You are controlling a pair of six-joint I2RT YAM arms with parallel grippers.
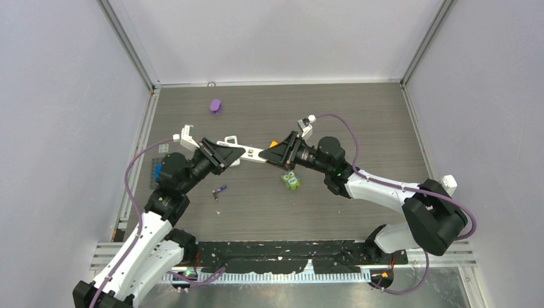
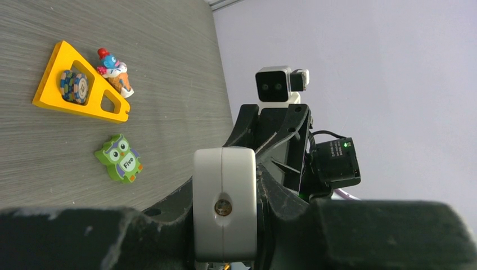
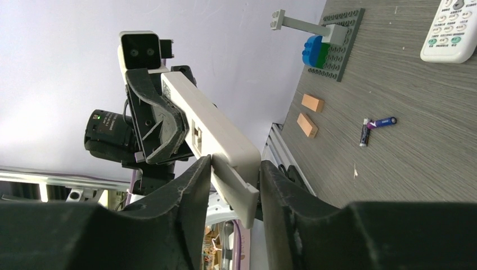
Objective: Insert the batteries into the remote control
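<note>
1. My left fingers [image 1: 223, 155] were clamped on the left end of the white plastic bar [image 1: 253, 153]. My right fingers [image 3: 188, 191] were closing on its right end, so it hung between my arms, clear of the tabletop [image 1: 359, 115].
2. The bar's long axis ran left to right across the scene, with the right end slightly nearer.
3. One broad face showed a small rectangular recess.
4. The batteries [image 1: 220, 190] lay on the tabletop, below the bar and on its near side, almost straight near of my left fingers. My left arm was the closer one.
5. The purple battery [image 3: 385, 121] and the dark battery [image 3: 364, 135] met at one end in an L. From above, the pair ran from near-left to far-right. I saw no orange one.
6. With both sets of fingers occupied, I judged that one would have to let go. The left looked better placed to come down across a battery's long axis.
</note>
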